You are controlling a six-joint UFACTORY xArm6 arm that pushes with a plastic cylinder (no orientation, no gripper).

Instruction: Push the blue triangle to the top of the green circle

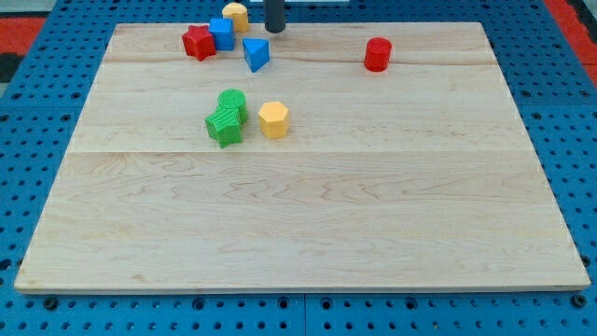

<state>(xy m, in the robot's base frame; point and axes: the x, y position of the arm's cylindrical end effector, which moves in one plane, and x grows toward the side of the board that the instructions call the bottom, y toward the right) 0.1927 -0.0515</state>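
Blue triangular block sits a little left of centre on the pale wooden bench, already beyond the green round block but well apart and slightly right. Still needs nudging nearer and left. Green ridged block touches the circle's near side. Tool, a plain rod with no jaws; tip just right and beyond the triangle.

Robotics lab bench, set up for a tabletop pushing test

A pale wooden board is laid on a blue perforated mounting plate; small coloured blocks are scattered below and to the view's left of my tip, and a red surface is seen behind.
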